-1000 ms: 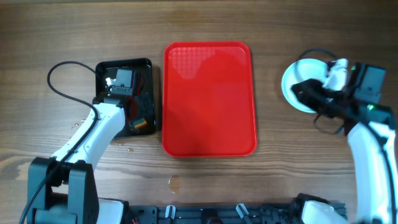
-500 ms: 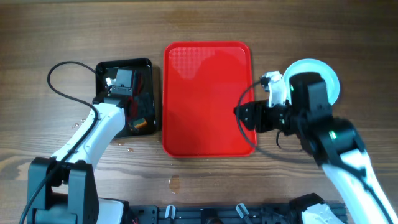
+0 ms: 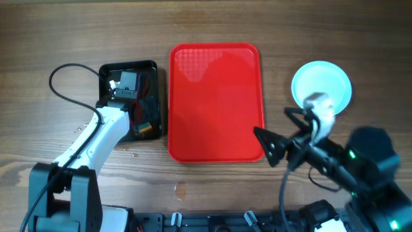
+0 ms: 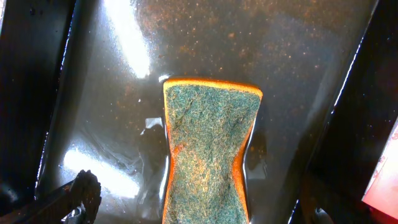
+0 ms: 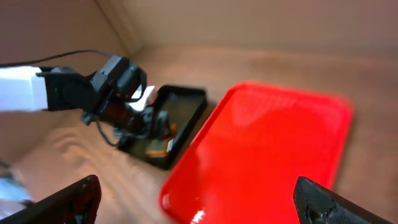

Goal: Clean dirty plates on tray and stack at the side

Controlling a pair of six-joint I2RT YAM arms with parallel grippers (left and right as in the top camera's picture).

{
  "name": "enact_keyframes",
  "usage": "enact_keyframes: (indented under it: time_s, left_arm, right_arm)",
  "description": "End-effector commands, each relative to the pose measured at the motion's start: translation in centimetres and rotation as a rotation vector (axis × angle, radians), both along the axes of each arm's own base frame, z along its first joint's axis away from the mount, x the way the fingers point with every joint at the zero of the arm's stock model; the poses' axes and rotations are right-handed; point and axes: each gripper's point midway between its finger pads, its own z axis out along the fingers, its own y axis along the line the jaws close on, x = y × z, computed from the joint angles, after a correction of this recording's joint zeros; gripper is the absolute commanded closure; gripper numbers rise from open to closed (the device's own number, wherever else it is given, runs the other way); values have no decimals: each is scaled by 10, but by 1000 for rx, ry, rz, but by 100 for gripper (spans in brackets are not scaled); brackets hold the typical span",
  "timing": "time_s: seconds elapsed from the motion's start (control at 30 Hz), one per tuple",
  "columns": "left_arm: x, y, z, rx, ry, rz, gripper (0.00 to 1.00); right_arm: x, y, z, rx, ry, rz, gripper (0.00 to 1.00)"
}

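Observation:
The red tray [image 3: 215, 103] lies bare in the middle of the table, also showing in the right wrist view [image 5: 267, 149]. A pale round plate [image 3: 322, 87] sits on the wood to the right of it; whether others lie under it I cannot tell. My right gripper [image 3: 278, 135] hangs open and holds nothing by the tray's front right corner, its fingertips [image 5: 74, 199] far apart. My left gripper [image 3: 136, 111] is open, low in the black tray [image 3: 129, 67]. A green-topped orange sponge [image 4: 208, 155] lies loose between its fingers [image 4: 84, 190].
The black tray [image 4: 298, 56] is wet and shiny inside and sits just left of the red tray. The left arm [image 5: 62, 87] reaches over it. Small water spots [image 3: 132, 153] dot the wood in front of it. A black cable [image 3: 61, 74] loops at the left.
My right gripper has opened and left the plate. It swung left past the tray's right edge, then back toward the front. The plate now shows almost whole. The left arm has not moved.

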Motion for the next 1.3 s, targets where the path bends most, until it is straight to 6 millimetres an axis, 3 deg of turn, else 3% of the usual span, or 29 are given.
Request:
enact_keyframes:
  time_s: [0.0, 0.13, 0.43, 0.67, 0.97, 1.2, 1.27]
  left_arm:
    - [1, 1, 1, 0, -4, -1, 0]
    - [1, 1, 1, 0, -4, -1, 0]
    - [1, 1, 1, 0, -4, 0, 0]
    - [1, 1, 1, 0, -4, -1, 0]
    - [1, 1, 1, 0, -4, -1, 0]
    - [1, 1, 1, 0, -4, -1, 0]
    - [1, 1, 1, 0, -4, -1, 0]
  right_arm:
    - [-12, -22, 15, -101, -162, -57, 0]
    - [-17, -39, 7, -139, -187, -134, 0]
    - [4, -69, -42, -187, -380, -292, 1]
    - [16, -68, -81, -153, -485, -312, 0]
    - [33, -65, -109, -104, -622, -331, 0]
    - [35, -65, -119, -115, -598, -327, 0]
    - [36, -64, -134, -136, -541, -319, 0]
